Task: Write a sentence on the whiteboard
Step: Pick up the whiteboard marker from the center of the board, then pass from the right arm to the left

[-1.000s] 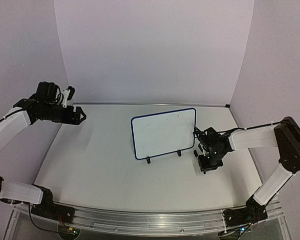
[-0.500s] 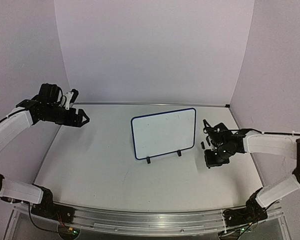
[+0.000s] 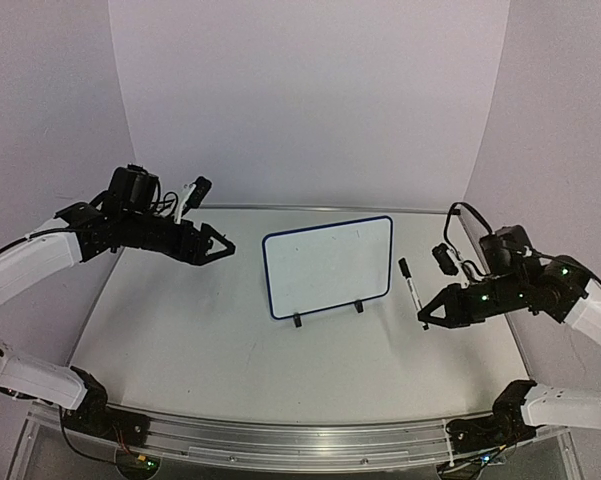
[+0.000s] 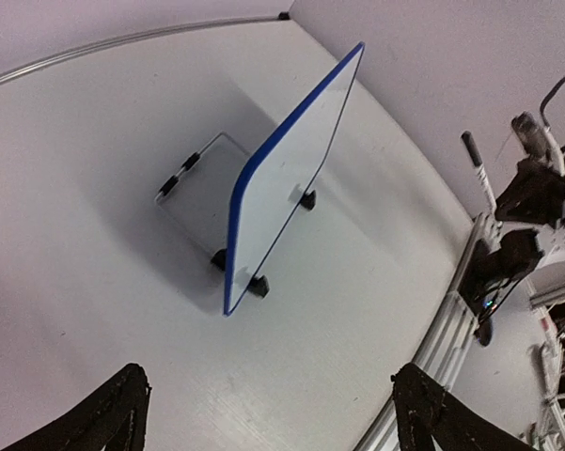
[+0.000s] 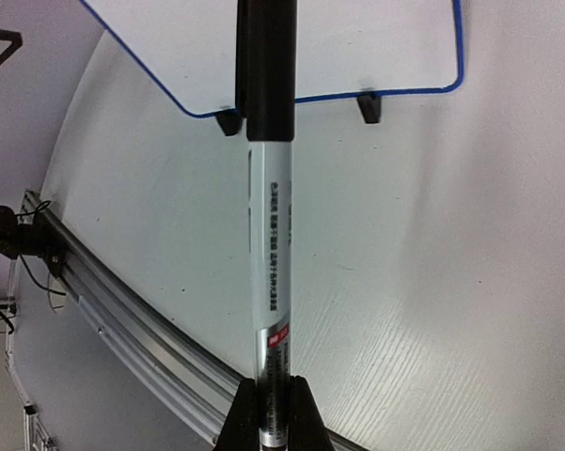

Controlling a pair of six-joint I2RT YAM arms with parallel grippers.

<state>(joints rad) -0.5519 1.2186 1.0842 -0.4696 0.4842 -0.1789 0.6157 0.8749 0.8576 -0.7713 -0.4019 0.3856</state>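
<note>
Overhead and wrist views (close, perhaps oblique) share the whiteboard (image 3: 327, 262).

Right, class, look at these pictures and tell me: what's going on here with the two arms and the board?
The right gripper is shut on a black-and-white marker pen, gripping its lower end just right of the whiteboard. The whiteboard stands on its two small feet, and no writing shows on it. The left gripper hangs open off the whiteboard's left side, holding nothing.
</note>
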